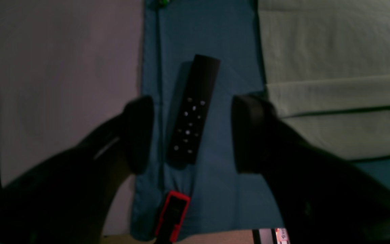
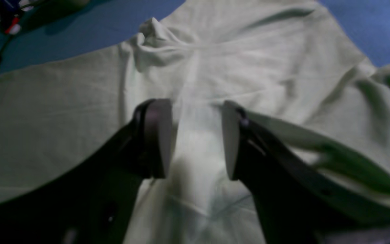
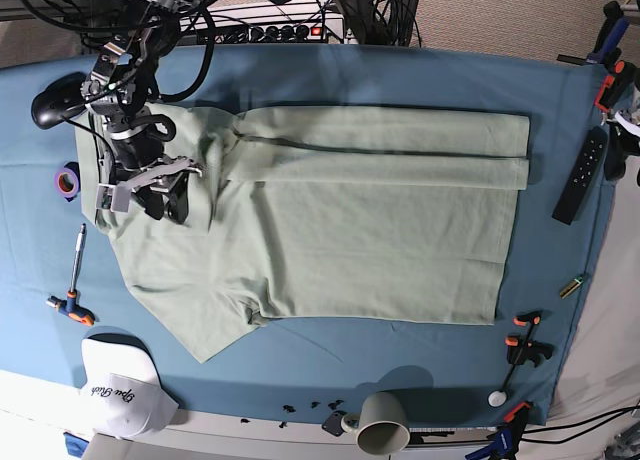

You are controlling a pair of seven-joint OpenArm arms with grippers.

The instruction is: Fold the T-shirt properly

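The pale green T-shirt (image 3: 370, 240) lies spread on the blue cloth, with its far long edge folded over into a band (image 3: 400, 145). A sleeve sticks out at the near left. My right gripper (image 3: 165, 195) hovers well above the shirt's left end. In the right wrist view this gripper (image 2: 196, 139) has its jaws apart, with nothing between them and the T-shirt (image 2: 63, 112) lying below. My left gripper (image 1: 191, 134) stands open off the shirt's right end, above a black remote (image 1: 193, 112). The T-shirt's edge (image 1: 337, 67) shows at that view's right.
A white cap (image 3: 120, 385) and a mug (image 3: 383, 423) sit at the near edge. A screwdriver (image 3: 72, 280), purple tape roll (image 3: 67, 182) and black mouse (image 3: 55, 98) lie at the left. The remote (image 3: 580, 175) and clamps (image 3: 527, 345) sit at the right.
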